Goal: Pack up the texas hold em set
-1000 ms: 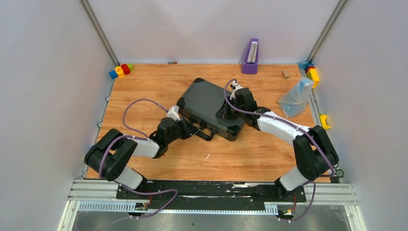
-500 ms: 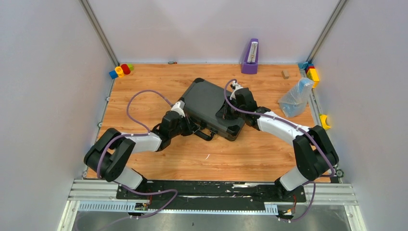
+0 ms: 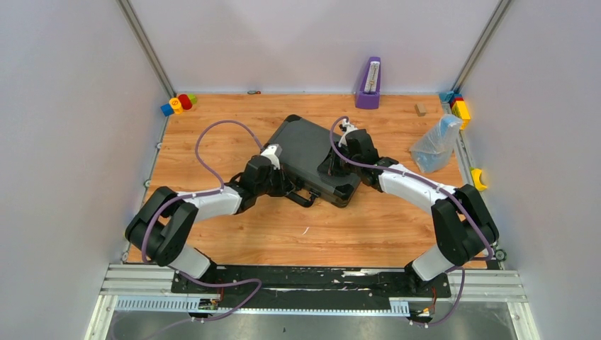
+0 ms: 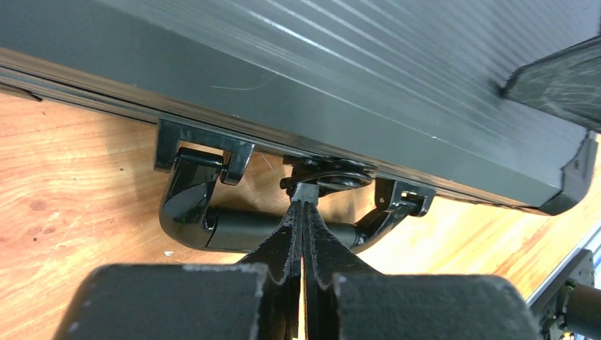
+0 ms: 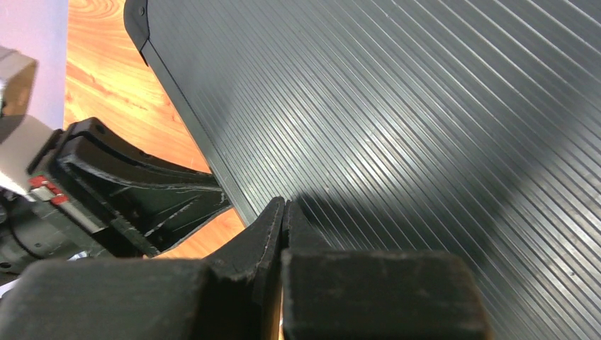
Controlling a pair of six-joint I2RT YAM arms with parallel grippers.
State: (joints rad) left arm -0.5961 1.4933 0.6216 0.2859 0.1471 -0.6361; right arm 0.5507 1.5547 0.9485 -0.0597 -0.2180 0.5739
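Black hard case (image 3: 305, 152) lies flat and closed a little beyond the middle of the counter (image 3: 354, 227), skewed, one corner toward the far edge, handle side turned toward the near edge. No chips, cards or dice show outside it. Left tool (image 4: 303, 207) is pinched fully together and points at the case's front edge, at the small centre latch (image 4: 329, 177), between the two hinge brackets and just over the handle (image 4: 234, 227). Whether the tips actually touch the latch, or have hold of any of it, cannot be told. Right tool (image 5: 283, 207) is likewise closed; it is empty, its tips down on the ribbed lid (image 5: 425, 127) near the case's near-right side, seemingly resting on it. Handling, as judged: the shell is rigid moulded plastic, so it will not flex or fold. If the chip rolls are inside, it is probably heavy and will want to slide rather than lift. The ribbed lid is broad and flat and offers no pinch. The swinging handle bar is the only part besides the latch's tab slim enough for the jaws, and it lies flat against the counter, so it needs lifting first. The latch is small and probably stiff, so pressing down on the lid should steady the case against skidding. Clear plastic bag (image 3: 436, 142) stands well apart near the right edge, and toy blocks (image 3: 178, 104) sit in the far-left corner.
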